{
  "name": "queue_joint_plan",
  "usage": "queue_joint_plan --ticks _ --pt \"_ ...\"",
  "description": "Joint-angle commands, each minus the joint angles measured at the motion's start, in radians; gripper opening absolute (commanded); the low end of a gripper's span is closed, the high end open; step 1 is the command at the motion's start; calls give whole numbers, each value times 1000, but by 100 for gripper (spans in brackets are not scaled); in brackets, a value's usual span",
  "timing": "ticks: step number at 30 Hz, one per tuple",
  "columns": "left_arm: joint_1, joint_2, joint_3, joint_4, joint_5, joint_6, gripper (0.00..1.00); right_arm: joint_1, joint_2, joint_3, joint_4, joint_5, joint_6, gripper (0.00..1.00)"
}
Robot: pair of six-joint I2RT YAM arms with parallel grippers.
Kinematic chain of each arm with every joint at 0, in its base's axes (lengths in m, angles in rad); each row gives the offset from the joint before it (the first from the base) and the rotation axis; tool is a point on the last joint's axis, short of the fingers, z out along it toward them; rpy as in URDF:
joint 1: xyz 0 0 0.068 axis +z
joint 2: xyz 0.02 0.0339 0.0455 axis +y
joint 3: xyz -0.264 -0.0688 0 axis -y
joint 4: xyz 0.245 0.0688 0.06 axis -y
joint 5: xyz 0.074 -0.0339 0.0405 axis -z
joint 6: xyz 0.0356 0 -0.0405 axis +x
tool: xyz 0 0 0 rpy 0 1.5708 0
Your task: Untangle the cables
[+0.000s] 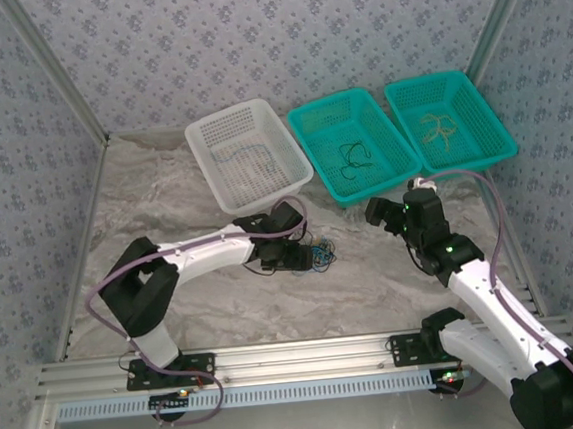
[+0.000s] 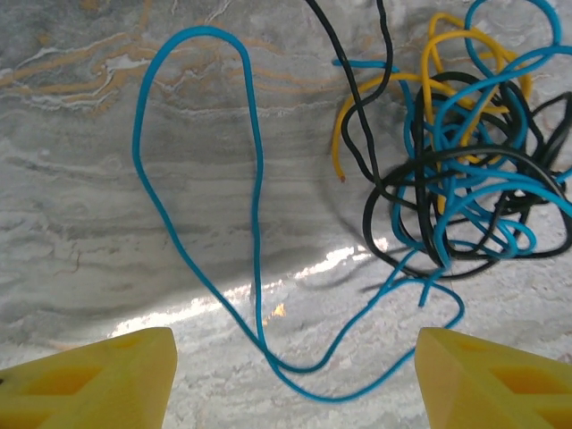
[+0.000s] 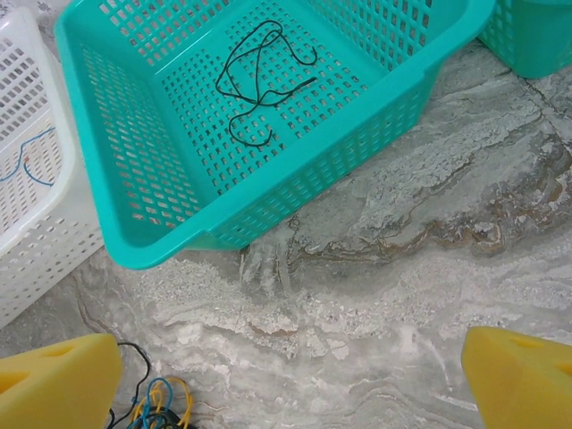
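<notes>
Left pincer [image 2: 295,380] sits low over the desk [image 2: 80,179], yellow fingers spread wide with nothing clamped. The loose blue cable [image 2: 255,179] makes a long narrow loop straight ahead of it. The bottom of the loop lies between the two fingertips and touches neither. The tangle [image 2: 456,170] is ahead and to the right of this pincer. It is thin blue, black and yellow wires knotted in overlapping curls, mostly blue, and a yellow cut end pokes out on its left side. The loose blue cable trails back into that knot.

Right pincer [image 3: 290,380] is also wide open and holds nothing, hanging over bare marbled desk. In the right wrist view a bit of the tangle shows just beside its left finger. Ahead and slightly left of it, the teal basket [image 3: 125,188] holds a single black cable [image 3: 259,80] in a few loose curls. Farther left, the white basket [image 3: 36,223] holds a lone blue cable [image 3: 27,161], thin and wavy. In the top view, the second teal basket [image 1: 449,120], ahead and right of the right pincer, holds a yellow cable [image 1: 438,129], curly and small against the basket floor.
</notes>
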Motion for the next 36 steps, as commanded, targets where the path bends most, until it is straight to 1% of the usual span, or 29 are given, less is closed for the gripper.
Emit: queue_joint_plan --ticks 1,6,12,16,20,23,27,30,31,36 --pt "-8 15 41 -54 -51 5 70 7 7 35 15 11 -11 100" --pt "-7 20 35 -73 -80 -24 64 7 19 42 2 11 -9 100" --pt "-6 68 64 -75 -41 -11 64 10 34 45 3 -20 -12 100" --pt "-8 88 67 -66 -30 -21 59 9 35 39 -11 -15 -9 100" --pt "-8 101 73 -69 -28 -17 39 10 31 30 0 -4 -4 100" --pt "-8 92 76 -72 -41 -13 26 11 32 29 13 4 9 100" --pt "-9 72 79 -78 -70 -6 14 10 33 26 24 26 30 100" --pt "-8 54 75 -75 -90 -3 1 11 33 23 31 54 46 100" --pt "-9 48 75 -75 -99 -2 0 9 32 21 37 56 46 100" --pt "-10 -18 42 -46 -164 6 0 9 41 24 17 69 46 100"
